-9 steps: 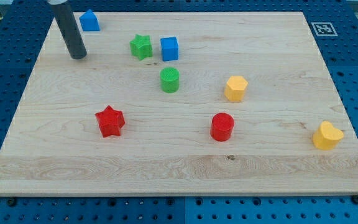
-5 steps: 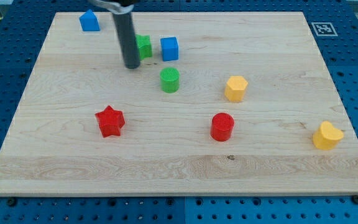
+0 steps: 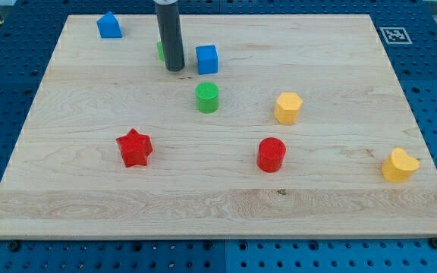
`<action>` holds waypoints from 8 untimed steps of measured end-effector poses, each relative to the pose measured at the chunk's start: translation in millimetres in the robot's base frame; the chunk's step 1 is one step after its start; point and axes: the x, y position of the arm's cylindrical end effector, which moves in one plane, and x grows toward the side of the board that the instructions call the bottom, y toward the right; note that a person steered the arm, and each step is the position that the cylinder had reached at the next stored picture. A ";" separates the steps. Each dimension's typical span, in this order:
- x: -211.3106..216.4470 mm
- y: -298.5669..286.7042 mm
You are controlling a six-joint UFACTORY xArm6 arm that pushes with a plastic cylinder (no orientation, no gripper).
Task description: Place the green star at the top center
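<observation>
My tip (image 3: 174, 69) sits right in front of the green star (image 3: 160, 51), hiding most of it.

I have no jaws, just a dark rod. Only a bit of the star peeks out at the rod's left side, near the top of the board (image 3: 89, 220). The blue cube (image 3: 207, 59) is just to the right of the star. The green cylinder (image 3: 207, 98) is below and to its right. The blue house block (image 3: 109, 25) is up and to the star's left. The red star (image 3: 134, 148) is well below it.

My tip (image 3: 174, 68) swept rightward — onto the green star (image 3: 160, 51) (now mostly hidden behind the rod).
</observation>
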 end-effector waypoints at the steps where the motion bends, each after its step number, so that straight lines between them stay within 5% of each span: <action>1: 3.9 -10.4; 5: -10.7 -28.2; 6: -54.3 -28.2; 8: -68.5 -9.8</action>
